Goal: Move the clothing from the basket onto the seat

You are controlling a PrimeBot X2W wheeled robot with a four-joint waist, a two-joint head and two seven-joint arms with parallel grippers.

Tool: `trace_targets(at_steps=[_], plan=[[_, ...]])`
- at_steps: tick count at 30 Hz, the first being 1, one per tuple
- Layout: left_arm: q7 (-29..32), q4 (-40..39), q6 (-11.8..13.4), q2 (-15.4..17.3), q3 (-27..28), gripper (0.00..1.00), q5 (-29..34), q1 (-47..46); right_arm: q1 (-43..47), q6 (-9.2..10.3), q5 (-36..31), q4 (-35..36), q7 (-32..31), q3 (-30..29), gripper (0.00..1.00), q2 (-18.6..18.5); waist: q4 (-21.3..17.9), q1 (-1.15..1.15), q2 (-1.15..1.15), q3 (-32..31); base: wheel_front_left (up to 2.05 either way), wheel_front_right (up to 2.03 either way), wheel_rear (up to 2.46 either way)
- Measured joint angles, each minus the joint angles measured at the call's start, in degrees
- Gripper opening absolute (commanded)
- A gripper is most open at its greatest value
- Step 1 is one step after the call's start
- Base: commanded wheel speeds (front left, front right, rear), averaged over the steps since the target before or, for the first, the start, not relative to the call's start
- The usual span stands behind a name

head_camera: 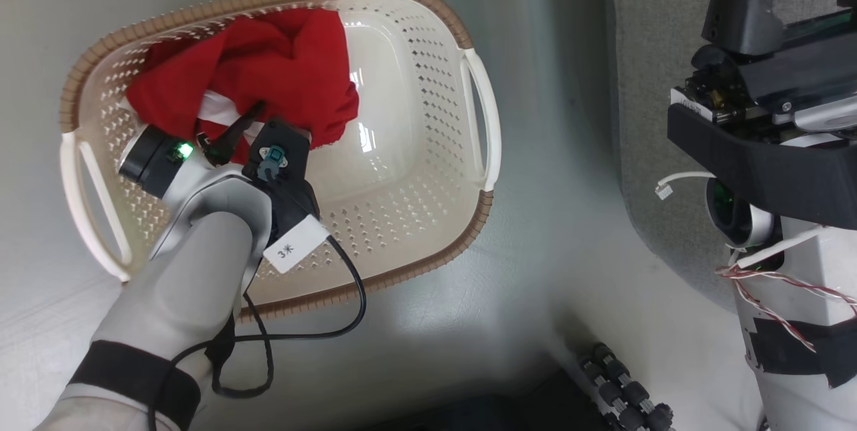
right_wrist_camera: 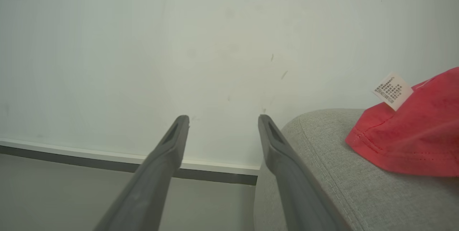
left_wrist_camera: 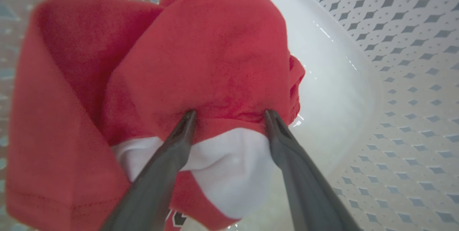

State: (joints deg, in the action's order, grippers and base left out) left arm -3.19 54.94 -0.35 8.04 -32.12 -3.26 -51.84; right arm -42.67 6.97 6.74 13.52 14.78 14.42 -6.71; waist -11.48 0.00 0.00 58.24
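Note:
The cream basket (head_camera: 428, 4) with a brown rim stands on the pale floor. A bunched red garment with a white panel (head_camera: 268, 69) lies in its upper left part. My left gripper (head_camera: 231, 133) reaches down into the basket. In the left wrist view that gripper (left_wrist_camera: 229, 116) is open, its fingertips (left_wrist_camera: 188, 119) pressing into the red cloth (left_wrist_camera: 215, 51) either side of a white fold. My right gripper (right_wrist_camera: 222, 121) is open and holds nothing, beside the grey seat (right_wrist_camera: 322, 173). A second red garment (right_wrist_camera: 416, 137) with a white tag (right_wrist_camera: 391, 91) lies on the seat.
The seat's rounded corner (head_camera: 656, 83) lies right of the basket, with pale floor between. My right arm's dark housing (head_camera: 756, 116) hangs over it. A black cable (head_camera: 348, 310) loops from my left wrist. Black rollers (head_camera: 622, 391) sit at the bottom. A wall with dark skirting (right_wrist_camera: 107, 164) stands beyond.

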Motion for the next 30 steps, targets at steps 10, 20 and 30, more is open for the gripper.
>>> trace_targets(at_steps=[10,20,30], plan=[[-2.0,3.1,0.9,-0.5,-0.6,0.0,0.8,-0.8,-0.2,-0.31,-0.2,-1.9,0.0,0.0,1.0,0.0,-0.3,0.0,0.0,-0.3,0.0,0.0,0.0],[-9.1,3.2,0.6,-2.7,0.7,0.0,-1.5,-0.2,-0.3,-1.24,-0.3,-7.8,0.0,0.9,1.0,0.3,0.8,0.0,0.0,-4.2,0.0,0.0,0.0],[-11.1,-0.6,-3.2,-3.8,2.4,0.0,-4.9,1.8,1.8,-2.78,0.1,-16.4,0.0,2.0,1.0,0.4,2.7,0.0,0.0,-11.8,0.0,0.0,0.0]])
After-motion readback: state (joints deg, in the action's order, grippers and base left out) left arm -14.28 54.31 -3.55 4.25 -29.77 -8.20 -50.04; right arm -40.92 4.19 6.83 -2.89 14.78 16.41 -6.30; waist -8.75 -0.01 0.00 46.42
